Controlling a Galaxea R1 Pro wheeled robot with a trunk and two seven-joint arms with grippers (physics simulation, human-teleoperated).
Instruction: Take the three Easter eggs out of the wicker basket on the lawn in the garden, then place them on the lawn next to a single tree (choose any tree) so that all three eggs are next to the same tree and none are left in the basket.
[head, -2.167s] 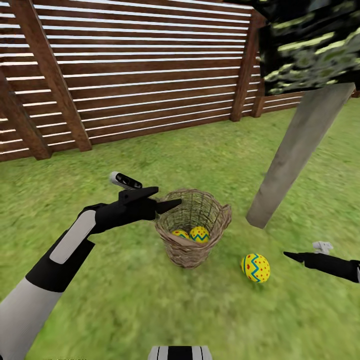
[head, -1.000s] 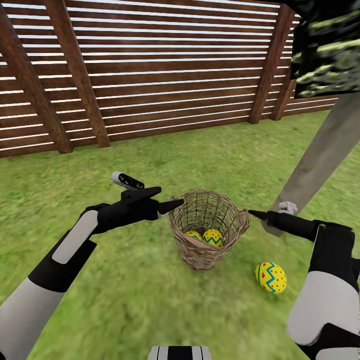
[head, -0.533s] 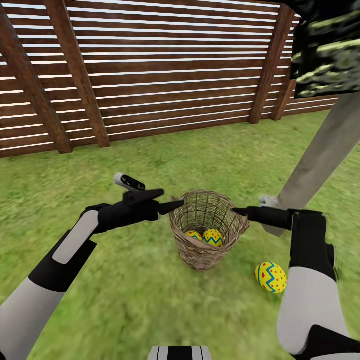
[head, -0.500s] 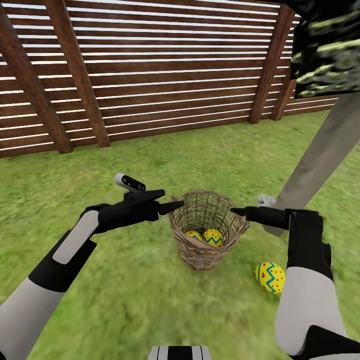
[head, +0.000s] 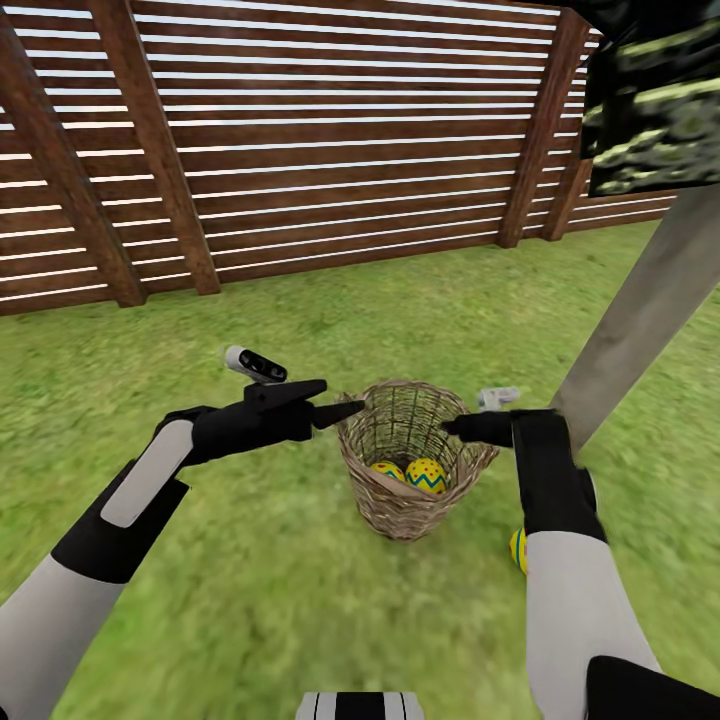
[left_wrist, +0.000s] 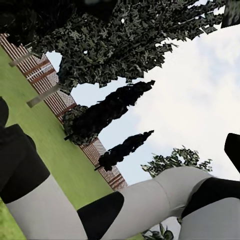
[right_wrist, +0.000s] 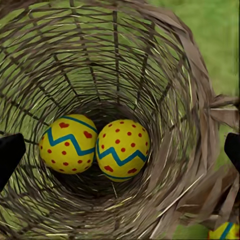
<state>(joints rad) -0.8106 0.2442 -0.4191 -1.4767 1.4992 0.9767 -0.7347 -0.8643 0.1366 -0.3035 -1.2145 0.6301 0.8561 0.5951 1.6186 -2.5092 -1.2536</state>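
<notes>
The wicker basket (head: 408, 470) stands on the lawn (head: 250, 600), with two yellow eggs, one (head: 427, 475) beside the other (head: 388, 469), at its bottom. From above they lie side by side, one egg (right_wrist: 122, 148) touching its neighbour (right_wrist: 68, 144). My right gripper (head: 455, 428) hangs open over the basket's right rim, fingers spread wide above the eggs. My left gripper (head: 342, 396) is open at the left rim, outside the basket. A third egg (head: 517, 548) lies on the grass by the tree trunk (head: 640, 310), mostly hidden behind my right forearm.
A brown slat fence (head: 300, 150) closes the lawn behind the basket. The tree's dark canopy (head: 650, 100) hangs at the upper right. Open grass spreads to the left and in front. Dark cypress-shaped trees (left_wrist: 115, 107) stand along the fence (left_wrist: 42, 75).
My right gripper has swung left from beside the trunk to over the basket's right rim, and the forearm now covers most of the egg on the grass. The left arm has barely moved.
</notes>
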